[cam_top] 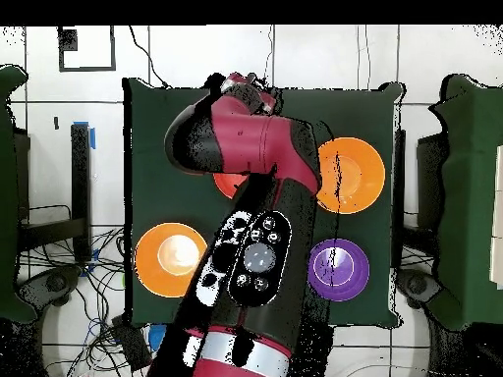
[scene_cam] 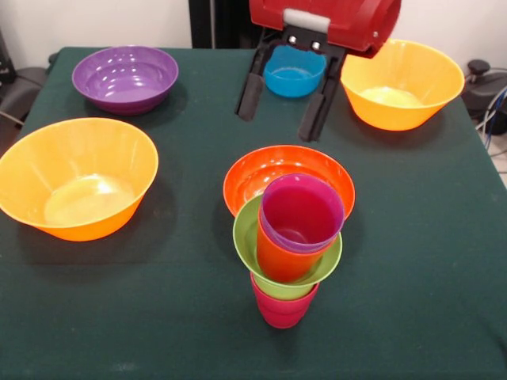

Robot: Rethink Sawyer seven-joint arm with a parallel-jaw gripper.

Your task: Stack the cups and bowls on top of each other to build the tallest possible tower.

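The tower (scene_cam: 289, 249) stands near the table's front: a crimson cup (scene_cam: 283, 307) upright at the bottom, a small lime green bowl (scene_cam: 247, 237) on it, an orange-red cup (scene_cam: 277, 257) in the bowl, and a purple cup (scene_cam: 303, 210) nested in that. A red-orange bowl (scene_cam: 261, 170) sits just behind it. My gripper (scene_cam: 283, 111) hangs open and empty high above the table's near side, well in front of the small blue bowl (scene_cam: 294, 73). In the overhead view the arm (cam_top: 257, 196) hides the tower and the gripper. No lime green cup shows.
A purple bowl (scene_cam: 125, 77) sits far left and shows in the overhead view (cam_top: 338, 267). One large orange bowl (scene_cam: 78, 178) is at the left (cam_top: 349, 175), another (scene_cam: 402, 83) far right (cam_top: 170, 258). The dark green table (scene_cam: 428, 261) has its edges close by.
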